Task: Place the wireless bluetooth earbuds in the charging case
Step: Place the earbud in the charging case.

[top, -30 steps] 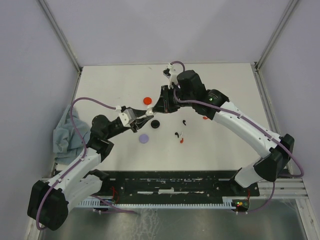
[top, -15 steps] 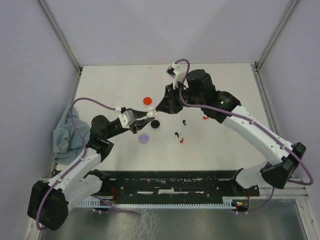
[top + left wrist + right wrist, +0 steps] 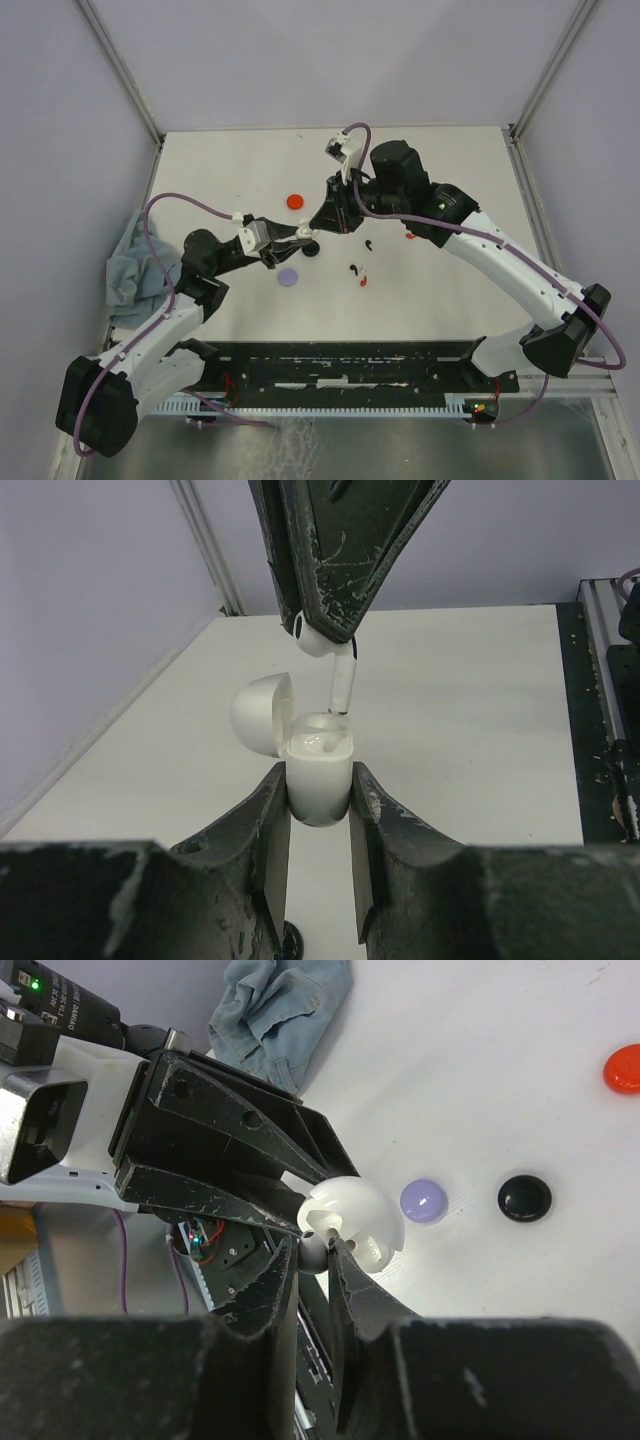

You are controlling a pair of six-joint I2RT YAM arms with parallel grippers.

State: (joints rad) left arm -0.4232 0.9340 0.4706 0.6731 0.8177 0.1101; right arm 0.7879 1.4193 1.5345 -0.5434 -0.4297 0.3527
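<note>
- Grippers meet over the middle of the table (image 3: 470, 170) in the overhead view. The left gripper (image 3: 297, 238) is clenched on the white charging case (image 3: 305, 233), and the right gripper (image 3: 315, 225) closes in from the far side. Since a second ago the right arm's elbow has swung out toward the right edge. The left gripper has edged right, over the black disc (image 3: 311, 248). The red disc (image 3: 294, 201), lavender disc (image 3: 289, 278), loose earbuds (image 3: 354, 268) and cloth (image 3: 130, 270) lie unmoved.
- Left wrist view: the case stands upright between the left fingers, its lid (image 3: 260, 712) hinged open to the left. The right gripper's pinched tips grasp a white earbud (image 3: 322, 640) stem-down, the stem's end at or just inside the case's well; which is hard to tell.
- Right wrist view: the right fingers are clamped together over the open case, the earbud largely hidden between them.
</note>
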